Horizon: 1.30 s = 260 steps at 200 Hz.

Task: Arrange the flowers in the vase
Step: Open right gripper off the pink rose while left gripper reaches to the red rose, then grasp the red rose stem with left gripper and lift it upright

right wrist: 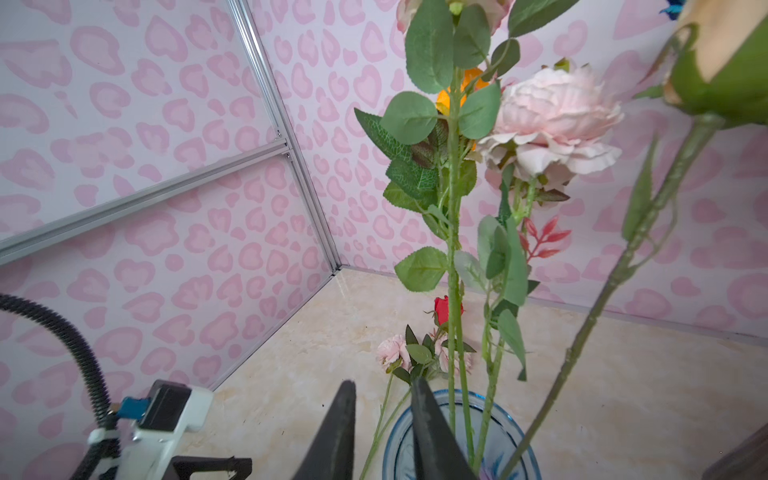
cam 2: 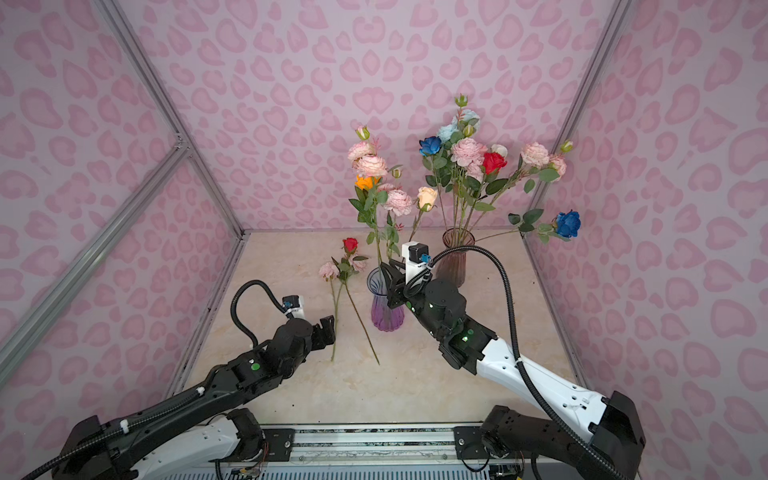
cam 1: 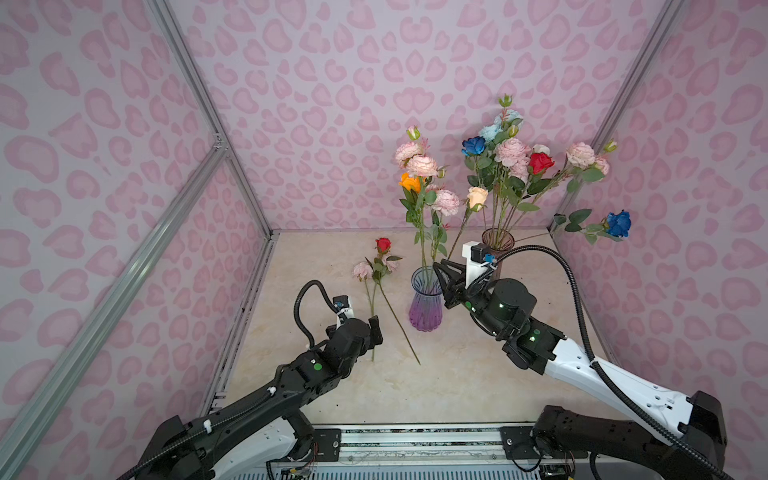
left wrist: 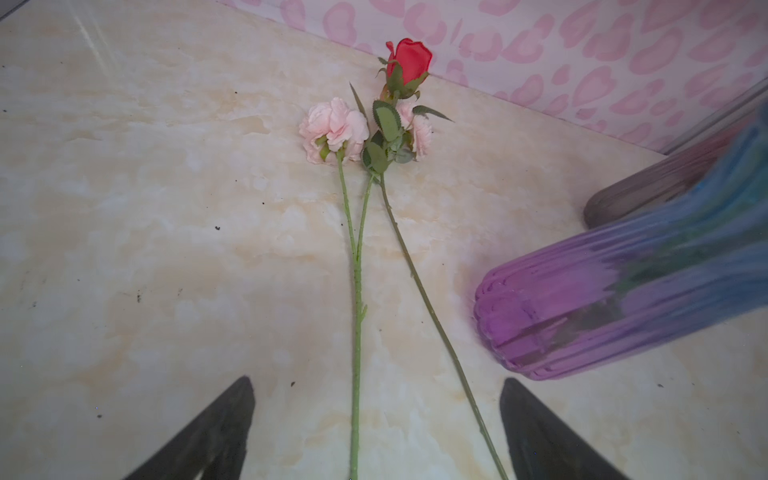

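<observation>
Two stragglers lie flat on the surface (cam 1: 457, 374): a red rose (left wrist: 409, 58) and a forked pink peony (left wrist: 332, 129), just beside the blue-purple vase (cam 1: 424, 305). Left claw (left wrist: 376, 379) hangs wide apart over their lower stems. Right claw (right wrist: 382, 381) sits at the vase rim, slightly parted, empty. Stems look light and wiry, heads soft, so I'd pinch mid-stem, never petals.

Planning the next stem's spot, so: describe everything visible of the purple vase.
The purple vase is ribbed clear glass, blue at its flared rim fading to purple at the base. It stands upright on the table, nearer the robot than the brown vase. Several stems stand in it. The right gripper, jaws slightly apart, hovers at its rim; contact cannot be told.
</observation>
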### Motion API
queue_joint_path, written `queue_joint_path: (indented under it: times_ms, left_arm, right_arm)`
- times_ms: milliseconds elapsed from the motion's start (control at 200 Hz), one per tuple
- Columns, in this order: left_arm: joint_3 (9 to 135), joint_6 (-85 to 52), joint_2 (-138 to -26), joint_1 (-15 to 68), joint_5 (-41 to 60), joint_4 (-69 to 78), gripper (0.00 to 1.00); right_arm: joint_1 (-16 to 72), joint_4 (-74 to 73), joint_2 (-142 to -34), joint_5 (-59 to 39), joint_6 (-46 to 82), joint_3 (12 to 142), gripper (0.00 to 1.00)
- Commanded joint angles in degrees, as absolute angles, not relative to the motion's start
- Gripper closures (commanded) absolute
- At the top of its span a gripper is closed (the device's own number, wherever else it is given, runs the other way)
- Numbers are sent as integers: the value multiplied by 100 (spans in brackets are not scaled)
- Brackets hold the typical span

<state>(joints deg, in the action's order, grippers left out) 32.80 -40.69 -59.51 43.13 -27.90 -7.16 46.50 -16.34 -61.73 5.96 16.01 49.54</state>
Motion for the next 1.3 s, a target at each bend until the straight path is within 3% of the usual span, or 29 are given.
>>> queue_joint_path:
  times_ms: [0,70,470,585,960,1045,1100,1295]
  left_arm:
    - [3736,-3982,-6745,3854,-2086,-888,24]
    - [4122,-3880,-7342,3618,-1789,-958,34]
    - [6030,-3587,-9688,3256,-854,-1199,43]
    - [6517,-3685,-10359,3147,-737,-1303,53]
    - [7537,-3705,-11628,3025,-940,-1574,57]
    - [7648,-3681,-11781,3006,-969,-1676,63]
    - [7621,-3714,-11793,2997,-1055,-1661,75]
    - [7483,-3550,-11675,2971,-1070,-1617,93]
  right_arm:
    - [4658,-1447,-5916,631,1758,4741,74]
    - [4650,-1363,-5708,760,1797,4602,73]
    - [4537,-960,-4848,865,2083,3997,69]
    - [4475,-837,-4701,813,2111,3938,68]
    - [4456,-686,-4489,697,2298,3823,66]
    - [4456,-706,-4458,554,2261,3807,65]
    - [4466,-712,-4424,486,2271,3799,64]
    - [4469,-655,-4325,500,2329,3762,64]
